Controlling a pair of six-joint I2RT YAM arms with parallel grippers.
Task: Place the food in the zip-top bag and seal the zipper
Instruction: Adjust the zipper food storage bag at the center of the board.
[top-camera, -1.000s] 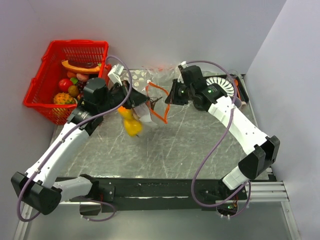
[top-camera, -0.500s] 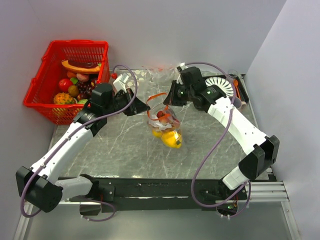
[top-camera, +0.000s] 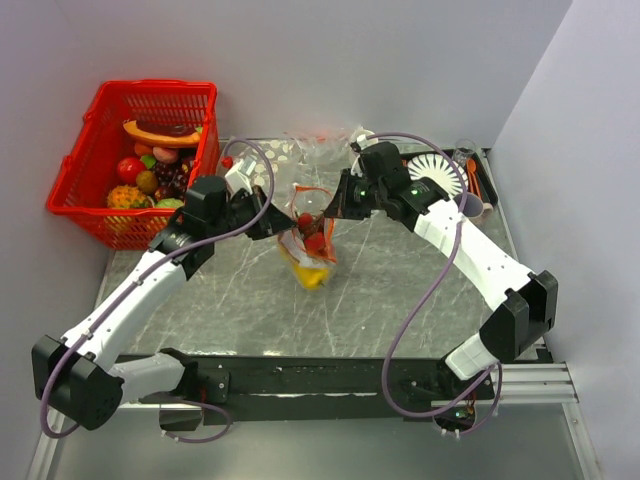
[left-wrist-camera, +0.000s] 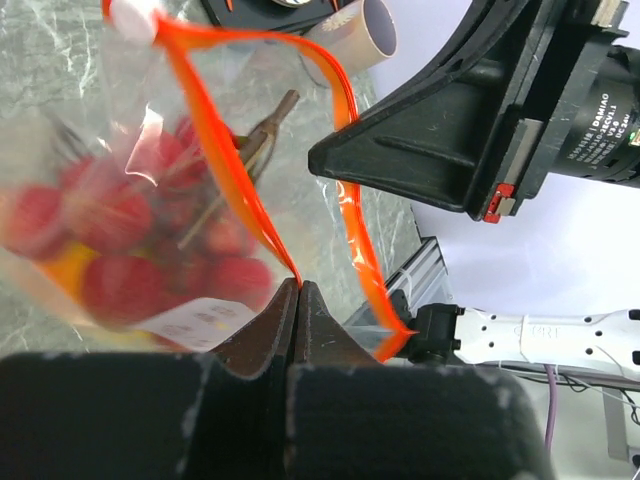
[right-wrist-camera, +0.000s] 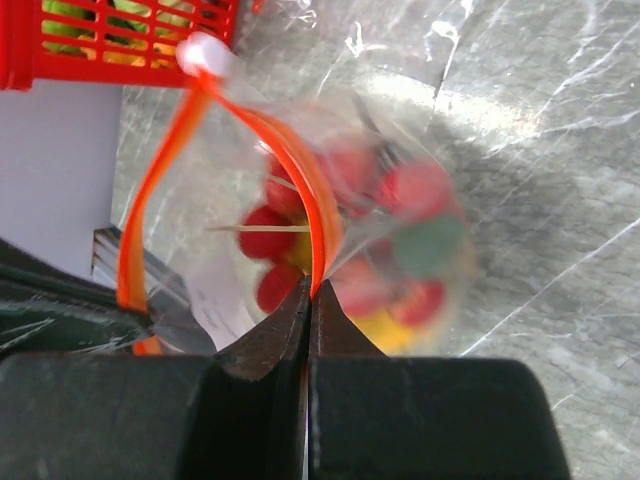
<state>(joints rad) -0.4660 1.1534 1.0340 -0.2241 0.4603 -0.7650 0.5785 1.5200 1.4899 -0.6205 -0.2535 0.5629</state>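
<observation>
Zip-top bag (top-camera: 308, 250) is hanging mid-counter between the two arms, roughly in the middle of the marbled grey counter (top-camera: 400, 290). It's stuffed with food (top-camera: 312, 232): a bunch of red round bits up top, something yellow sagging at the bottom, a green piece too, and what looks like a thin stick or stem poking through. Can't tell if the bottom of the bag actually touches the counter.

The zipper (right-wrist-camera: 320, 240) isn't sealed; from the left wrist camera the two orange-red strips bow well apart, so the mouth is gaping. The left pincer (left-wrist-camera: 298, 285) is pinched tight on one strip, fingers together. The right pincer (right-wrist-camera: 308, 285) is clamped on the strip from the other side, same deal.

Further out, a red basket (top-camera: 140, 160) full of fruit sits at the back left corner, and a white plate (top-camera: 437, 170) is behind the right arm.
</observation>
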